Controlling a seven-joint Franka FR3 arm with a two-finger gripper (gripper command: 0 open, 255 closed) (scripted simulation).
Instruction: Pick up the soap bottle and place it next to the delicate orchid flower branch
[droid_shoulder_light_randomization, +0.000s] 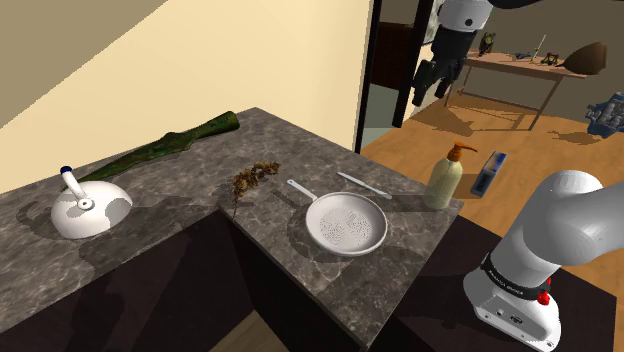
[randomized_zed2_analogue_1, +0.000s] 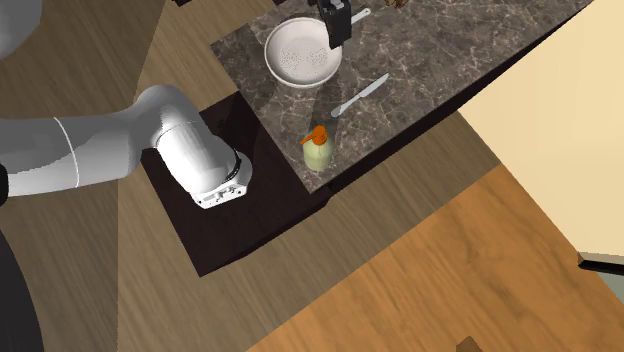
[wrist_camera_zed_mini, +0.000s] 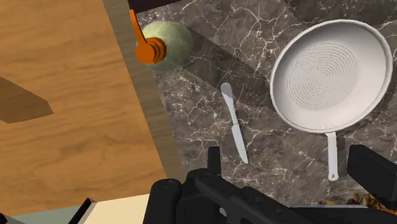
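Hovering high over counter (droid_shoulder_light_randomization: 300, 140), gripper (wrist_camera_zed_mini: 292, 164) jaws spread wide, empty, likely readied for bottle's girth. Soap bottle (droid_shoulder_light_randomization: 443, 180) upright at counter corner near knife (wrist_camera_zed_mini: 234, 121), well apart from orchid branch (droid_shoulder_light_randomization: 255, 180) beyond strainer (droid_shoulder_light_randomization: 346, 222).

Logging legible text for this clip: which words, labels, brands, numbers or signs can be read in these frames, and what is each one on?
No text can be read in any view.
Dark band around the arm's lower joint: faint light marks, too small to read.
Soap bottle: no label shows.
White strainer and knife: no markings show.
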